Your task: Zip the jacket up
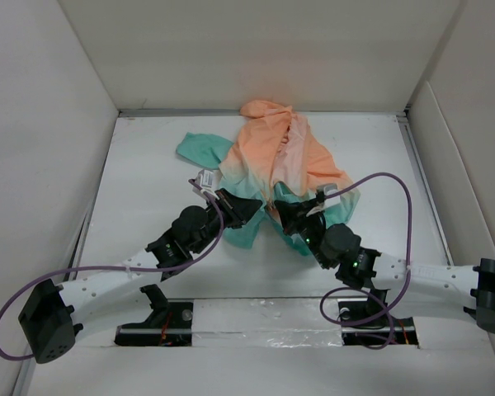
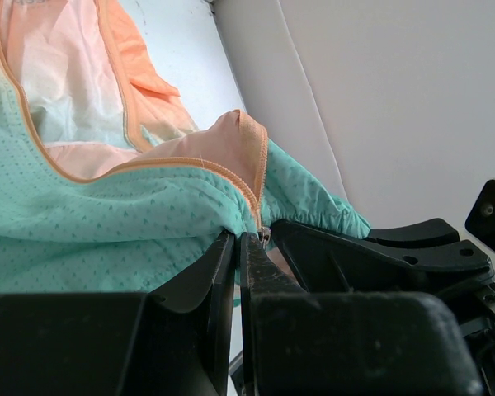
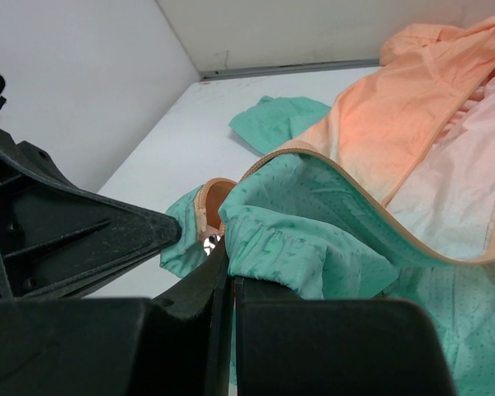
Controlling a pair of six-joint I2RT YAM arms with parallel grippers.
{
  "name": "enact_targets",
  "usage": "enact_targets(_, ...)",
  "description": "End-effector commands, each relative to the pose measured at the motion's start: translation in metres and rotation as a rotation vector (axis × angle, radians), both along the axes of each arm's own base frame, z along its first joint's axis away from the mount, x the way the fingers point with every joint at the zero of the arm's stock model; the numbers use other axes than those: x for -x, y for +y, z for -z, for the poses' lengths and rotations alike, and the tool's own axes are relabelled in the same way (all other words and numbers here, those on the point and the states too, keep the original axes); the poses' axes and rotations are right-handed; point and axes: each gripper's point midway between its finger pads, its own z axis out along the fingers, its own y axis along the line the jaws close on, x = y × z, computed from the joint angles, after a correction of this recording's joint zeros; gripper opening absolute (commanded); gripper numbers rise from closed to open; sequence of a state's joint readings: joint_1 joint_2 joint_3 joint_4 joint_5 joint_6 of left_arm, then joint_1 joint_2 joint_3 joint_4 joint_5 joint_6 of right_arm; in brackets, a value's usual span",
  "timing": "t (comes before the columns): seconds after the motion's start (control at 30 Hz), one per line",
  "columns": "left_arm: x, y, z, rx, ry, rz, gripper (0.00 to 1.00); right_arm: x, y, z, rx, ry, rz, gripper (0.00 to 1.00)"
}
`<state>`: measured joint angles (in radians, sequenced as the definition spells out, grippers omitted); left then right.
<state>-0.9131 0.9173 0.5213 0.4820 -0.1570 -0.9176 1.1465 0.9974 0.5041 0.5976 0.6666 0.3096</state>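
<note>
The table [image 1: 148, 198] is a flat white surface with white walls [image 1: 49, 124] at its left, back and right. A jacket [image 1: 285, 153] lies crumpled on it, a little right of the middle, its front open and the pale lining facing up. The peach hood [image 1: 264, 111] lies nearest the back wall and the teal hem [image 1: 246, 237] toward the near edge. One teal sleeve [image 1: 202, 148] spreads flat to the left. A shiny crinkled strip [image 1: 256, 326] runs along the near edge.

jacket [image 1: 272, 153]: thin matt cloth w/ dotted texture; table [image 1: 148, 181] smooth, matt.
</note>
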Motion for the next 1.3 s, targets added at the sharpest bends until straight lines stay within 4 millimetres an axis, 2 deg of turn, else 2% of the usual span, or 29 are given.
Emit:
enact_targets(0.0,0.0017,-0.0028,-0.0249,0.057,-0.056,0.016,0.00,-0.0036,-0.0003,-0.0320,-0.074,-0.038,0.032,0.00)
enact_targets(0.77,0.0017,-0.0066,-0.0178,0.047,-0.041,0.028,0.00,-0.0047,-0.0010,-0.0348,-0.075,-0.042,0.040,0.00)
enact_targets(1.27,0.0002,-0.0057,-0.0159,0.023,-0.044,0.021,0.00,-0.0067,0.0047,-0.0324,-0.014,-0.028,0.061,0.00)
